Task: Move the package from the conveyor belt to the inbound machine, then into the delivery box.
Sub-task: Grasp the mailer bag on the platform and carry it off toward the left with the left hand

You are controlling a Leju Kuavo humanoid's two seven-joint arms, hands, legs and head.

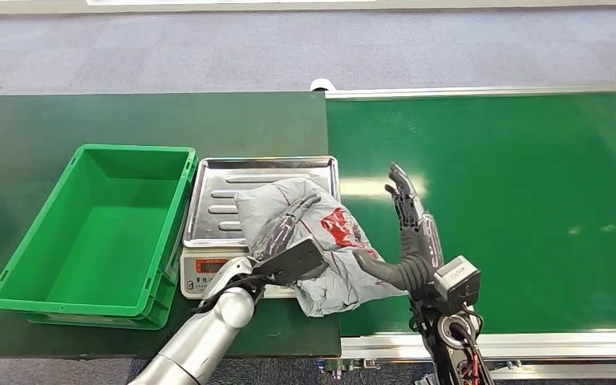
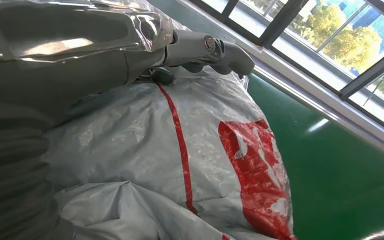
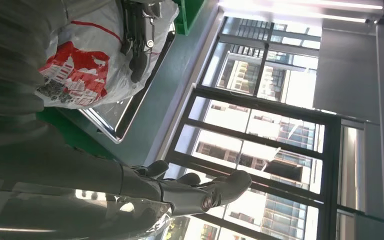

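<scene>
At the centre of the frame the grey package (image 1: 321, 241) lies on the steel scale tray (image 1: 233, 180), spilling toward the green belt (image 1: 513, 208), with the left hand (image 1: 289, 233) laid flat on it, fingers (image 1: 293, 215) together, while the right hand (image 1: 405, 228) stands beside it, fingers spread, holding nothing.

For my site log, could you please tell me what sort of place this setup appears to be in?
Probably a parcel-sorting or logistics demo station inside an office-type building: a green conveyor belt, a weighing scale carrying a grey courier package, and a green bin beside it. Large windows face other buildings.
</scene>
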